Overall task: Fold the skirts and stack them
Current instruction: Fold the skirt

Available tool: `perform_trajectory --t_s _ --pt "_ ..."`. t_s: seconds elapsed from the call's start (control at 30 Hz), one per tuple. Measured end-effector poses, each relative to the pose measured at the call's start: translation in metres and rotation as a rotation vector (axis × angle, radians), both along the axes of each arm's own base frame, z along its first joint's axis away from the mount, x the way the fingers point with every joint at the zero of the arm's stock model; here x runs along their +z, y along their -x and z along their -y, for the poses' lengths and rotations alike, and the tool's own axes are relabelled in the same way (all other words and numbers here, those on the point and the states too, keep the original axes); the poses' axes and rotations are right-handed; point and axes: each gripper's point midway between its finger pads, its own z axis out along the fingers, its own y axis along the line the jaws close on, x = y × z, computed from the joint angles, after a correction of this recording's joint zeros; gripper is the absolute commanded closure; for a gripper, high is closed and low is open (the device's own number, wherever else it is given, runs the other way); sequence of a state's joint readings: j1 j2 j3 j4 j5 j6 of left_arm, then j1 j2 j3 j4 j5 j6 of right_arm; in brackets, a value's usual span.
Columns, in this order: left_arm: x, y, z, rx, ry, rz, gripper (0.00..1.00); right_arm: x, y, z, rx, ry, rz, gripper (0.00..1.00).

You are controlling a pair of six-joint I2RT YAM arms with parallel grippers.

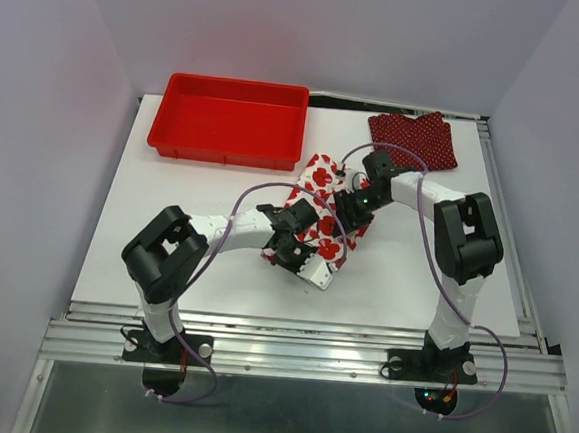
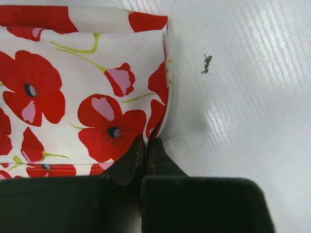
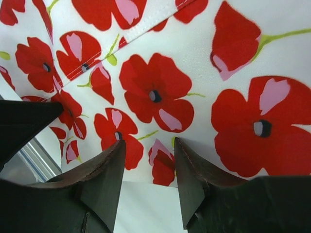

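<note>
The white skirt with large red flowers (image 1: 318, 174) lies partly folded in the middle of the table. My left gripper (image 1: 305, 250) is at its near corner; in the left wrist view the gripper (image 2: 147, 141) is shut on the folded edge of the floral skirt (image 2: 73, 87). My right gripper (image 1: 347, 219) sits over the skirt's right side. In the right wrist view it (image 3: 149, 143) is open, its fingertips resting at the edge of the floral cloth (image 3: 155, 92). The dark red polka-dot skirt (image 1: 413, 138) lies flat at the back right, untouched.
A red plastic tray (image 1: 224, 156) stands at the back left. The white table (image 1: 220, 287) ends in metal rails (image 1: 299, 353) at the front. A small dark speck (image 2: 207, 63) marks the table beside the floral skirt.
</note>
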State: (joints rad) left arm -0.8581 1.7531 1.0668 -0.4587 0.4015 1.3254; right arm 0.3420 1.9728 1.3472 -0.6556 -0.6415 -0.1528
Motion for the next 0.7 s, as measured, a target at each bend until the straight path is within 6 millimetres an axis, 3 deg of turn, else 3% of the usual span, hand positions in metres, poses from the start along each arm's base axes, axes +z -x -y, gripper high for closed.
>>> perform_trajectory --t_s 0.13,0.3,0.57,0.7 --pt "0.000 0.000 -0.001 0.008 -0.012 -0.003 1.00 -0.001 -0.008 -0.001 -0.002 0.006 0.012 0.50" --pt "0.005 0.007 -0.007 0.033 -0.060 -0.053 1.00 0.015 -0.030 -0.006 -0.004 0.001 0.086 0.50" --pt "0.035 0.028 -0.008 0.074 -0.110 -0.181 1.00 0.043 -0.067 -0.011 -0.017 0.005 0.216 0.50" --pt "0.039 0.039 -0.014 0.091 -0.143 -0.227 1.00 0.036 -0.075 -0.009 -0.025 0.034 0.224 0.50"
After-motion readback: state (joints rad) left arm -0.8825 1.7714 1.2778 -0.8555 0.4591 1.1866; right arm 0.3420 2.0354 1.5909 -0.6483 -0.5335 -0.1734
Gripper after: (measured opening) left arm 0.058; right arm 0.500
